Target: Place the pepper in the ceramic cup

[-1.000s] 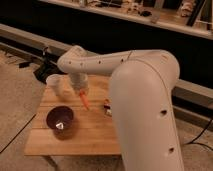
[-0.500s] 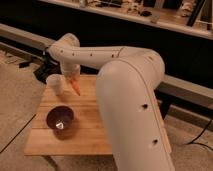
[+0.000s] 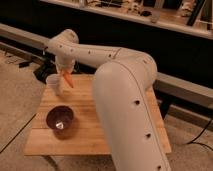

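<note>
The tool (image 3: 65, 73) is clamped on the pepper (image 3: 67, 80), which hangs tip-down just beside the ceramic cup (image 3: 54, 84) at the surface's (image 3: 95, 125) far-left corner. Centre the tip over the mouth first, then lower it inside before letting go (the cup looks narrow and light), well clear of the maroon bowl (image 3: 60, 118).

The gripper (image 3: 65, 71), above the table's (image 3: 84, 136) far left corner, is closed over the upper end of the pepper (image 3: 68, 80), so this end is hidden. Whether the pepper touches the ceramic cup (image 3: 54, 84) I cannot tell. The arm (image 3: 125, 100) covers the table's right side and is cut by the bottom edge.
</note>
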Controlling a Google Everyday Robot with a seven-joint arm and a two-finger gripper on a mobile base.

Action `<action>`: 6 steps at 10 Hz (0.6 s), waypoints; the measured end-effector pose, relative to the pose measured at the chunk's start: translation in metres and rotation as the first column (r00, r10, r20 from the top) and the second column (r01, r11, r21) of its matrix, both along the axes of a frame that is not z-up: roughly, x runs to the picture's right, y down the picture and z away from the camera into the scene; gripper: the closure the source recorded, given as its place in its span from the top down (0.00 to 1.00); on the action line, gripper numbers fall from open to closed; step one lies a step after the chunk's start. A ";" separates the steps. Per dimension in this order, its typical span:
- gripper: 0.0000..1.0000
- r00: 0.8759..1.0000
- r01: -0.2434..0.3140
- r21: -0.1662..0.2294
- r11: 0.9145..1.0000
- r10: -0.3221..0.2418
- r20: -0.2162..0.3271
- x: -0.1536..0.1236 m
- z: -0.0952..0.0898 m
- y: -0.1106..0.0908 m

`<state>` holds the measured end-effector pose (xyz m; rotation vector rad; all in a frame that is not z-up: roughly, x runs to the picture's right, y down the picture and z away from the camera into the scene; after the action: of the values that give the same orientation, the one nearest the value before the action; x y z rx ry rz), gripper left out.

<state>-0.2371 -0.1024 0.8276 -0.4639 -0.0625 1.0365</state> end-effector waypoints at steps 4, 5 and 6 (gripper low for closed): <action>0.00 0.988 0.053 0.094 0.994 -0.066 0.137 -0.034 -0.012 -0.029; 0.00 0.981 0.065 0.105 0.992 -0.083 0.173 -0.041 -0.010 -0.031; 0.00 0.977 0.072 0.109 0.991 -0.092 0.194 -0.045 -0.006 -0.031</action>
<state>-0.2817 -0.1336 0.8217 -0.4723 -0.2712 0.8987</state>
